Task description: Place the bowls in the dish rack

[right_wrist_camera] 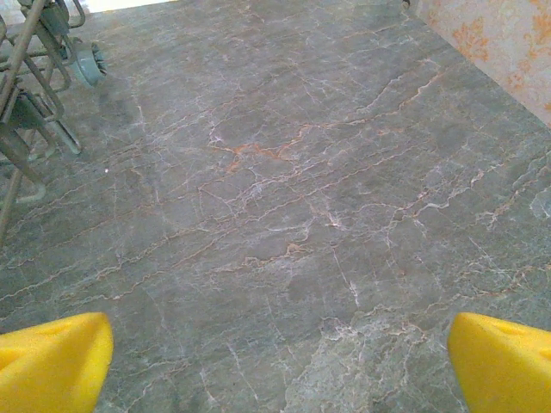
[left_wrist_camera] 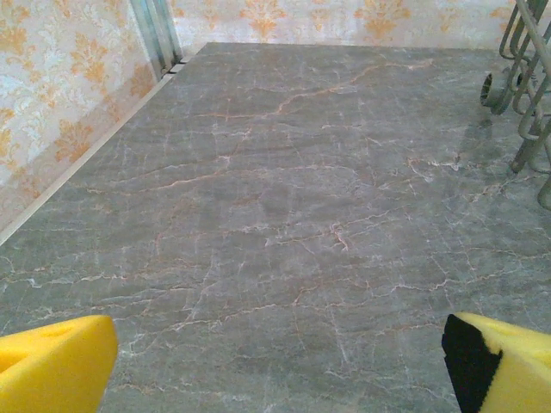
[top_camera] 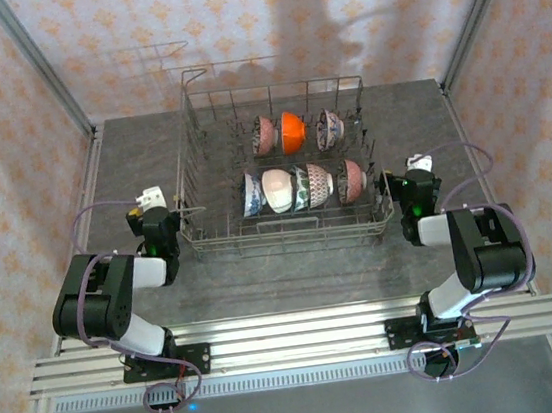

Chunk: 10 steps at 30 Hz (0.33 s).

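Observation:
The dish rack point(top_camera: 284, 234), a grey wire basket, stands in the middle of the table. Several bowls stand on edge in it in two rows: an orange bowl point(top_camera: 292, 131) in the back row, a blue-white bowl point(top_camera: 252, 194) and a plain white bowl point(top_camera: 277, 190) in the front row. My left gripper point(top_camera: 151, 207) hangs by the rack's left front corner. My right gripper point(top_camera: 419, 177) hangs by its right front corner. Both are open, with bare table between the yellow fingers point(left_wrist_camera: 60, 366) point(right_wrist_camera: 499, 361). Rack wires point(left_wrist_camera: 525, 77) point(right_wrist_camera: 34, 95) edge the wrist views.
The grey marble table point(top_camera: 295, 275) has bare strips left, right and in front of the rack. Patterned walls point(top_camera: 7, 149) with metal posts close in the back and both sides. A metal rail point(top_camera: 293, 340) carries the arm bases at the near edge.

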Tool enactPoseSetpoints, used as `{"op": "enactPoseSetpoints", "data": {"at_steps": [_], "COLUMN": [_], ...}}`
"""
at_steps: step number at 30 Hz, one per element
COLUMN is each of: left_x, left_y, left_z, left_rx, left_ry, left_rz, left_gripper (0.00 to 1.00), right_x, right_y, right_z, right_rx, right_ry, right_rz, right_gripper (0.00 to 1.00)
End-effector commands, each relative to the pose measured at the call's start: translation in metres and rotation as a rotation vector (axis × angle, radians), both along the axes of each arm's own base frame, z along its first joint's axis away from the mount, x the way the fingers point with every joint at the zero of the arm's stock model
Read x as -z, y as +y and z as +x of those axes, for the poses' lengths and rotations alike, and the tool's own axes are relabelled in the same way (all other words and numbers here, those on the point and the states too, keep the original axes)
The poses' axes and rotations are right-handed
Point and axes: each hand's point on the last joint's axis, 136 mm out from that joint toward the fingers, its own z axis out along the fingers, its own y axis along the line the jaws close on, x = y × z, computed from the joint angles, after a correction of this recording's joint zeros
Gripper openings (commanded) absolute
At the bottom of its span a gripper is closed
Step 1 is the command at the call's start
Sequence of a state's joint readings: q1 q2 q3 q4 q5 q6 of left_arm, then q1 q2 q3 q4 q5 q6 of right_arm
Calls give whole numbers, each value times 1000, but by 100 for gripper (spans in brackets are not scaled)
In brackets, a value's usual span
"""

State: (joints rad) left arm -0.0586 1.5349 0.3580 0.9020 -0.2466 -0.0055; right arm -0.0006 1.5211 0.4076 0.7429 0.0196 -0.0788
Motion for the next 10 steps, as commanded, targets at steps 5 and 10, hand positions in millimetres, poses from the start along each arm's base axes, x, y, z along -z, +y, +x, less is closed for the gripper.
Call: {"op": "enactPoseSetpoints", "data": {"at_steps": [5,10], "left_x": [-11,-12], "left_y": [6,5], "left_z": [3,3], "left_rx": [-24,-23], "left_ry": [-42,-43], "left_rz": [17,17], "left_gripper": [99,99], "right_x": [-9,-11], "right_y": [13,13], "right_z": [11,8], "right_rx": [-35,-34], "right_ry": [-37,-48], "right_rz": [24,26], "right_gripper": [99,99]}}
